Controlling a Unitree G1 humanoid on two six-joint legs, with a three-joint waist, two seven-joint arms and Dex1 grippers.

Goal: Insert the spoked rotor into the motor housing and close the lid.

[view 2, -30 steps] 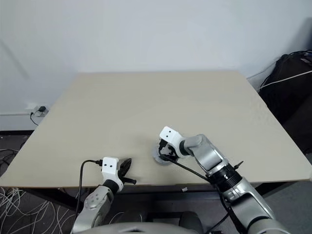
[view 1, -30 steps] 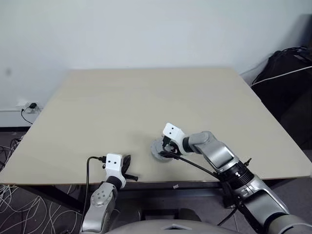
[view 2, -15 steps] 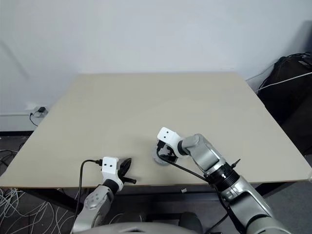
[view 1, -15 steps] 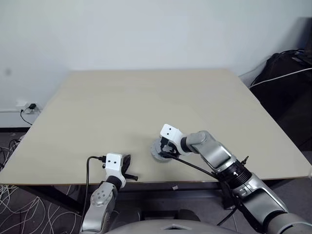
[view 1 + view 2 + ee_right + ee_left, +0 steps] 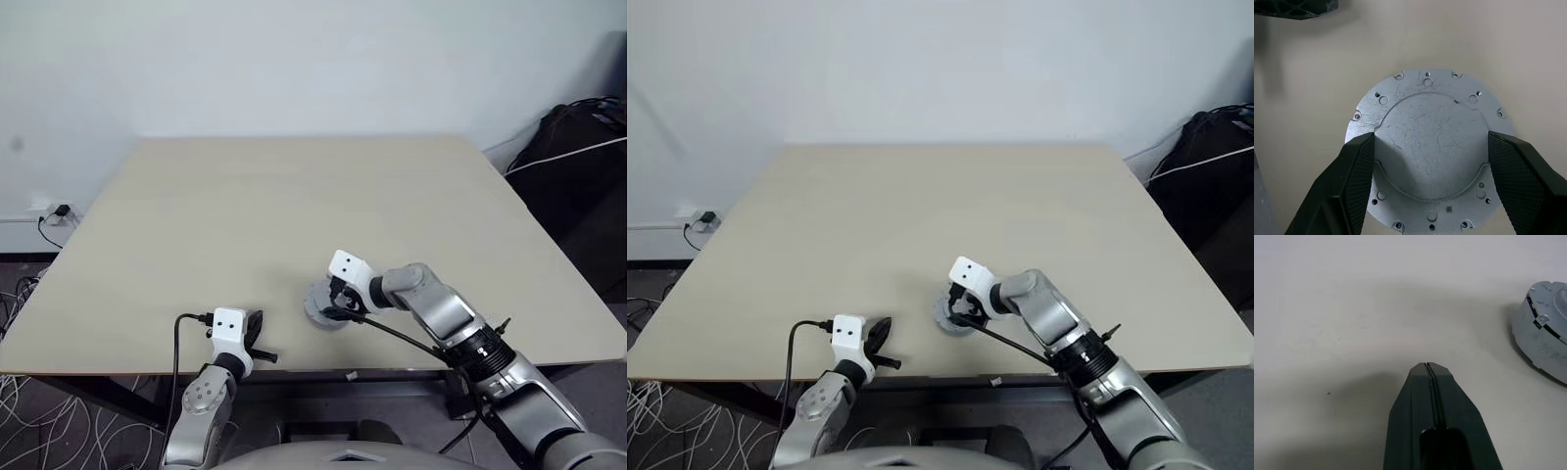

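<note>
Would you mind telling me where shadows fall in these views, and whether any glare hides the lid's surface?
Right wrist view: even light, no glare; scratches and holes on the lid read clearly, and the right gripper fingers shade its near part. Left wrist view: the shut left gripper casts a soft shadow on the table. Left eye view: flat light, faint shadows beside both grippers.

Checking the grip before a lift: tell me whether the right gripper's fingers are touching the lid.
Cannot tell. In the right wrist view the right gripper straddles the lid, fingers overlapping its rim, but neither contact nor gap shows plainly.
</note>
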